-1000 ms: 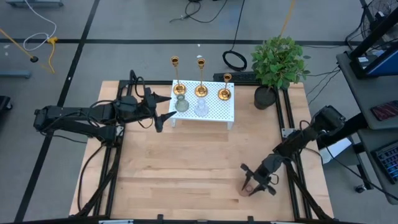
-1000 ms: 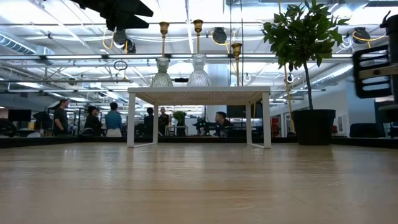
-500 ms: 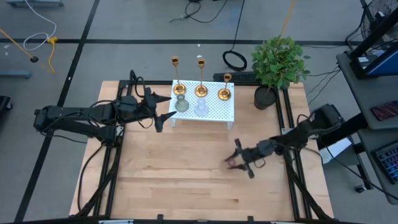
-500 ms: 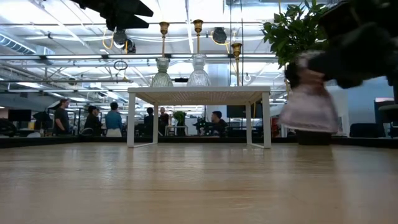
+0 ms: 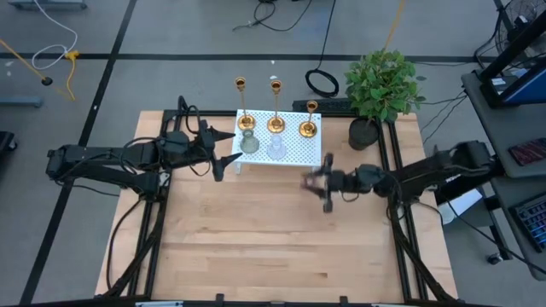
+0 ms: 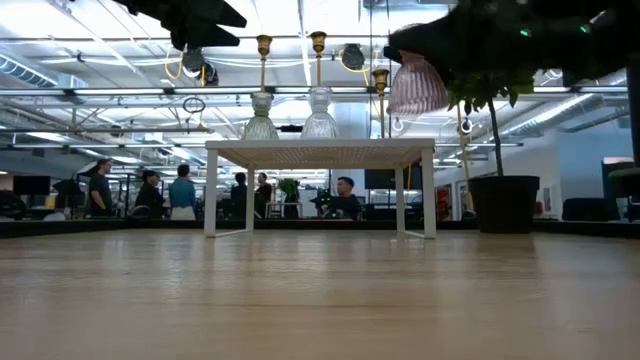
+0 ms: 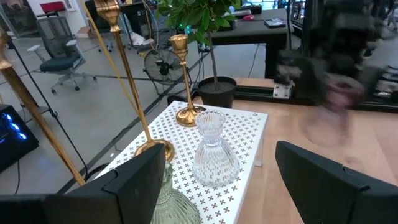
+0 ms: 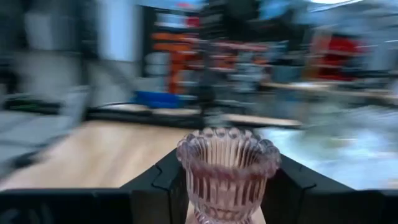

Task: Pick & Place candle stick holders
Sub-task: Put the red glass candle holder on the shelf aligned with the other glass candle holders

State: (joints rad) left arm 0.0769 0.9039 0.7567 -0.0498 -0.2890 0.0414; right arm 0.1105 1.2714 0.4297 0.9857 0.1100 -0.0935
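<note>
On the white perforated stand [image 5: 294, 153]: 3 gold candle sticks [image 5: 275, 109], a green glass holder [image 5: 248, 142], a clear glass holder [image 5: 276, 147]. Right gripper [image 5: 317, 182] in the air beside the stand, fingers clamped on the pink glass holder [image 8: 227, 169], ribbed with a wavy rim. Left gripper [image 5: 223, 152] beside the stand, fingers apart, touching nothing.

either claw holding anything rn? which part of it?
Right claw holds the pink glass holder, fingers on opposite sides of its ribbed body, carried upright in the air beside the white stand. Left claw is open and holds nothing.
</note>
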